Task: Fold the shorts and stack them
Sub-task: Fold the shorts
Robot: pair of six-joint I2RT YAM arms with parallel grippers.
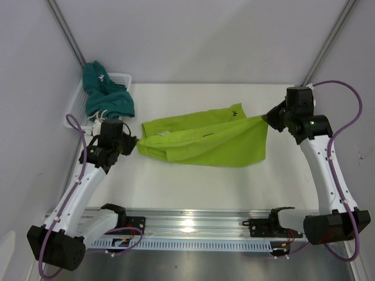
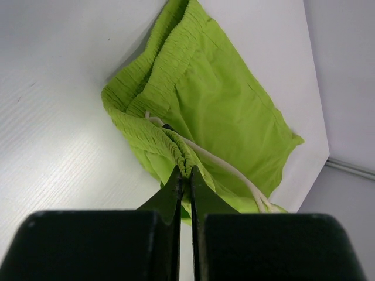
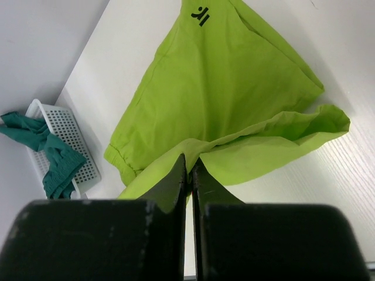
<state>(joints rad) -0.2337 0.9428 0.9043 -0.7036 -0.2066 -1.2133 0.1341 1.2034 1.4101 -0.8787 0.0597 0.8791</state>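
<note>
Right, both arms are on the lime green fabric athletic shorts [image 1: 205, 140] and have them strung out between them over the white table [image 1: 193, 187], which looks like a stretch to flatten the cloth ahead of a fold. Left gripper [image 2: 185, 175] first: jaws pressed all but together, pinching the gathered elastic waistband right at the tips, with the white drawstring [image 2: 228, 167] trailing out just beyond and to the right of the pinch. Over to the right gripper [image 3: 188, 167]: closed just as tight, a thin corner of the leg end nipped between the tips, the rest of the garment fanning away ahead of it and the small dark logo [image 3: 200, 14] at the far end of its view. From above, the cloth draws to a taut point at the right gripper and sags toward the left one, so I'd judge the leg end is lifted and the waistband end too, a little lower. The dark teal fabric shorts [image 1: 105, 93] sit heaped in the white plastic mesh basket [image 1: 124, 78], just beyond the left gripper and well apart from the right, untouched, so stacking looks a long way off
</note>
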